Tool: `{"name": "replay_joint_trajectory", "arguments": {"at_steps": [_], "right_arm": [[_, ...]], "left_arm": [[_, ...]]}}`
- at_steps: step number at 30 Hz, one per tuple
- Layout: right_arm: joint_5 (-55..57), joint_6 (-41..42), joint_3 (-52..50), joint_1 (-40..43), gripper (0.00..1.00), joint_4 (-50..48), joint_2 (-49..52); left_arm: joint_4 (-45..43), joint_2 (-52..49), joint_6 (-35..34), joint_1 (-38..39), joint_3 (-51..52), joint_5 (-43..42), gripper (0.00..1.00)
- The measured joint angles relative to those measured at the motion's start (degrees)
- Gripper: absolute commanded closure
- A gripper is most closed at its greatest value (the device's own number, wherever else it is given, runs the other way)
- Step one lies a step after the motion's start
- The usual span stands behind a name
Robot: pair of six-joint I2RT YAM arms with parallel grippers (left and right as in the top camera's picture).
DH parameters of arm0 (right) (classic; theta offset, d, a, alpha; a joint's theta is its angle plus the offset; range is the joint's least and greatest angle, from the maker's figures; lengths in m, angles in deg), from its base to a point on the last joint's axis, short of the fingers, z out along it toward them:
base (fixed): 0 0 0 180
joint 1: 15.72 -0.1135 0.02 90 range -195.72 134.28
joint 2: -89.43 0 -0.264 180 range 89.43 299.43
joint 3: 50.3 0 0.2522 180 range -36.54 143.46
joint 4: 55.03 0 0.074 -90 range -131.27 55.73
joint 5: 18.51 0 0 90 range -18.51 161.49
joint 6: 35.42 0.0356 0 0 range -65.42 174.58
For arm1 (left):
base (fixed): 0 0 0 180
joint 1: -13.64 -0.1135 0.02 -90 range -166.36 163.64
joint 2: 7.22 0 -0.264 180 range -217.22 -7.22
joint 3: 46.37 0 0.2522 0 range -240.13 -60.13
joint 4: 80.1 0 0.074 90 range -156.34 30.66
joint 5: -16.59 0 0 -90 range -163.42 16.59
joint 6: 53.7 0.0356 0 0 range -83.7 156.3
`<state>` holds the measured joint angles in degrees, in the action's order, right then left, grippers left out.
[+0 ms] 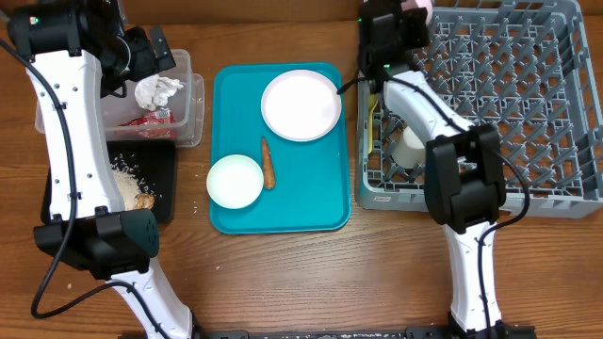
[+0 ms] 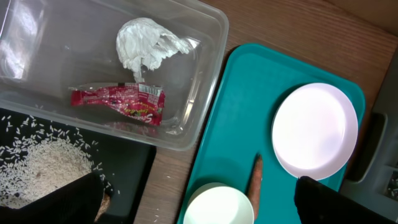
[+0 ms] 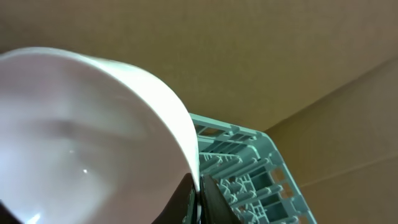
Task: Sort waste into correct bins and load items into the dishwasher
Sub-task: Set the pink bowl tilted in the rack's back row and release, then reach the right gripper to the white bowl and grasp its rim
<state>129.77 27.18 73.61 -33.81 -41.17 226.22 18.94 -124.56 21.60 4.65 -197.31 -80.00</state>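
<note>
My left gripper (image 1: 151, 52) (image 2: 198, 180) is open and empty, above the right end of the clear bin (image 1: 195, 104). That bin holds a crumpled white tissue (image 2: 146, 43) and a red wrapper (image 2: 121, 102). The teal tray (image 1: 301, 202) carries a white plate (image 1: 301, 104), a small white bowl (image 1: 235, 181) and a brown carrot-like stick (image 1: 268, 162). My right gripper (image 1: 415, 9) (image 3: 198, 186) is shut on the rim of a white bowl (image 3: 81, 149), held above the far left corner of the grey dish rack (image 1: 528, 104).
A black bin (image 1: 155, 179) with rice (image 1: 127, 184) and a brown food scrap sits in front of the clear bin. A white cup (image 1: 408, 151) lies in the rack's left compartment. A cardboard wall stands behind the rack.
</note>
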Motion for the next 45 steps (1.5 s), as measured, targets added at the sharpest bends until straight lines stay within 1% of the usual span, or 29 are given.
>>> {"name": "replay_joint_trajectory", "arguments": {"at_steps": [2, 4, 6, 8, 10, 14, 15, 17, 23, 28, 29, 31, 32, 35, 37, 43, 44, 45], "right_arm": [[0.81, 0.07, 0.0, -1.09, 0.83, 0.39, 0.0], [1.79, -0.02, 0.0, -2.58, 0.69, 0.59, 0.0], [2.6, -0.17, -0.02, -3.98, 0.6, 0.81, 0.0], [3.48, -0.09, -0.02, -5.22, 0.46, 0.83, 0.0], [4.52, -0.35, -0.02, -6.16, 0.39, 0.57, 0.0], [7.19, -0.46, -0.04, -6.64, 0.15, -3.37, 0.0], [7.72, -0.2, 0.0, -6.62, 0.12, -4.61, 0.0], [9.14, -0.17, 0.02, -6.6, 0.0, -6.67, 0.0], [8.28, -0.48, 0.04, -7.41, 0.0, -7.8, -0.02], [5.51, -0.26, 0.04, -11.02, 0.0, -7.32, -0.72], [5.07, 0.09, 0.04, -12.11, 0.0, -5.88, -1.09], [3.58, 1.53, 0.07, -14.23, 0.0, 0.09, -2.29], [2.1, 3.17, 0.11, -15.28, 0.0, 4.87, -2.95], [-6.95, 9.18, -0.02, -17.7, 0.0, 19.8, -5.88], [-16.28, 14.53, -0.02, -18.38, 0.0, 28.63, -8.07], [-42.86, 28.5, -0.04, -15.98, 0.0, 48.0, -14.43], [-48.41, 30.82, -0.02, -15.45, 0.02, 50.66, -15.65], [-52.48, 32.13, -0.02, -15.17, 0.08, 52.22, -16.5]], "left_arm": [[0.0, 0.0, 0.0, 0.0, 0.0, 0.0, 0.0], [-0.02, 0.0, 0.0, 0.02, 0.0, 0.0, 0.0], [0.0, 0.0, 0.0, 0.02, 0.0, 0.0, 0.0], [0.0, 0.0, 0.0, 0.02, 0.0, 0.0, 0.0], [0.0, 0.0, 0.0, 0.02, 0.0, 0.0, 0.0], [0.0, 0.0, 0.0, 0.0, 0.0, 0.0, 0.0], [0.0, 0.0, 0.0, 0.02, 0.0, 0.0, 0.0], [0.0, 0.0, 0.0, 0.0, 0.0, 0.0, 0.0], [-0.02, 0.0, 0.0, 0.02, 0.0, 0.0, 0.0], [0.0, 0.0, 0.0, 0.02, 0.0, 0.0, 0.0], [0.0, 0.0, 0.0, 0.0, 0.0, 0.0, 0.0], [0.0, 0.0, 0.0, 0.0, 0.0, 0.0, 0.0], [0.0, 0.0, 0.0, 0.02, 0.0, 0.02, 0.0], [0.0, 0.0, 0.0, 0.0, 0.0, 0.02, 0.0], [0.0, 0.0, 0.0, 0.0, 0.0, 0.02, 0.0], [0.0, 0.0, 0.0, 0.02, 0.0, 0.02, 0.0], [-0.02, 0.0, 0.0, 0.02, 0.0, 0.02, 0.0], [-0.02, 0.0, 0.0, 0.0, 0.0, 0.0, 0.0]]}}
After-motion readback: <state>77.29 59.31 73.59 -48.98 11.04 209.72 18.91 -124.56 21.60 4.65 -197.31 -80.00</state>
